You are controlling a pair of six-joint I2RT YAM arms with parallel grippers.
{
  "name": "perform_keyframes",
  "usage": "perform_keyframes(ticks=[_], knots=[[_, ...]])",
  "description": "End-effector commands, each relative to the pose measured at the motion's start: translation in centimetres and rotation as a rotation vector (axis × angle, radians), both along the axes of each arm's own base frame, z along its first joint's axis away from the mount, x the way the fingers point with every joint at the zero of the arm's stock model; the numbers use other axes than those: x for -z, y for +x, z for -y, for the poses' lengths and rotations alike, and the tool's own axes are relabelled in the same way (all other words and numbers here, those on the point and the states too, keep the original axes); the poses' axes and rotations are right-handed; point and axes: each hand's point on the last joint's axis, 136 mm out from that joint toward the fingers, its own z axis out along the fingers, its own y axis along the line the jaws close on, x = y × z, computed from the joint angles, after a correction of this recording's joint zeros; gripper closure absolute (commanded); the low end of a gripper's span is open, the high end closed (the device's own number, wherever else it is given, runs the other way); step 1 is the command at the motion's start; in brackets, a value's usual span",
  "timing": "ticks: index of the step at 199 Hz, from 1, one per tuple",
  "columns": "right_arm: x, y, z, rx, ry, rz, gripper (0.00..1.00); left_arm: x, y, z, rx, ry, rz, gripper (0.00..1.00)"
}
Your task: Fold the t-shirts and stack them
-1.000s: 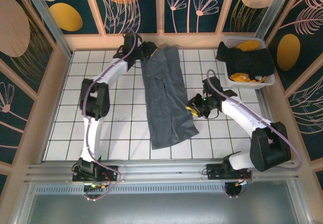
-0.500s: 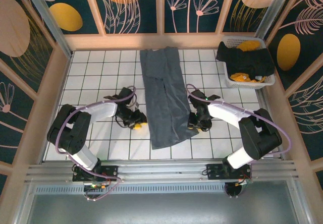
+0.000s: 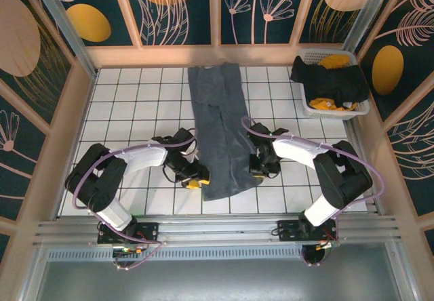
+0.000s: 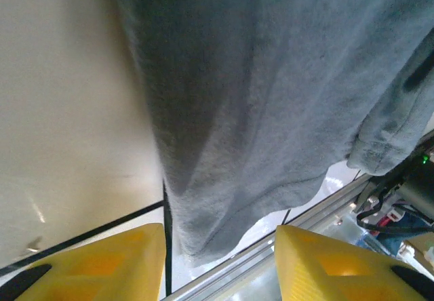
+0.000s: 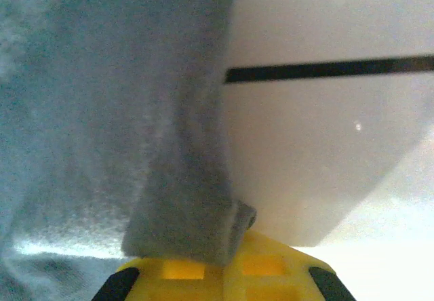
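The right end effector point(image 3: 258, 170) has just pinched the near hem of the blue-grey t-shirt point(image 3: 218, 125), stretched along the middle of the table point(image 3: 135, 104). The left end effector point(image 3: 197, 181), spread, has reached the other corner, so a lengthwise fold seems next.

The black t-shirt point(image 3: 330, 78) hides most of the mustard-yellow t-shirt point(image 3: 334, 62) in the basket point(image 3: 310, 54).

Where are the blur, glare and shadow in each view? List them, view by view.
Top external: sharp and evenly lit, shadows faint around the blue-grey t-shirt. Left wrist: the cloth is fairly crisp, the left claw soft from nearness, the table tinted cream. Right wrist: everything is soft, the right claw shut on the shirt's edge, the table washed out white at lower right.
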Motion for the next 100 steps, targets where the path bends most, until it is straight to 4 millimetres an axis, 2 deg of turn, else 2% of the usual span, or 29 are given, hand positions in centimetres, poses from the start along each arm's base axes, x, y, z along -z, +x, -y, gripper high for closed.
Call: perform_keyframes(ticks=[1, 32, 64, 83, 100], knots=[[0.2, -2.7, -0.8, 0.017, 0.052, -0.087, 0.96, 0.5, -1.4, -0.1, 0.014, 0.025, -0.069, 0.52], [-0.1, -4.0, -1.8, 0.037, 0.097, -0.123, 1.0, 1.0, -2.7, -0.3, 0.044, 0.07, -0.092, 0.54], [-0.2, -4.7, -1.3, 0.052, 0.087, -0.13, 1.0, 1.4, -3.0, -1.2, 0.057, 0.131, -0.095, 0.57], [-0.4, -5.0, -1.3, 0.049, 0.095, -0.133, 1.0, 1.2, -2.8, -0.8, 0.046, 0.12, -0.087, 0.56], [-0.6, -5.1, -1.4, 0.044, 0.099, -0.133, 1.0, 1.6, -2.8, -0.4, 0.056, 0.125, -0.088, 0.61]])
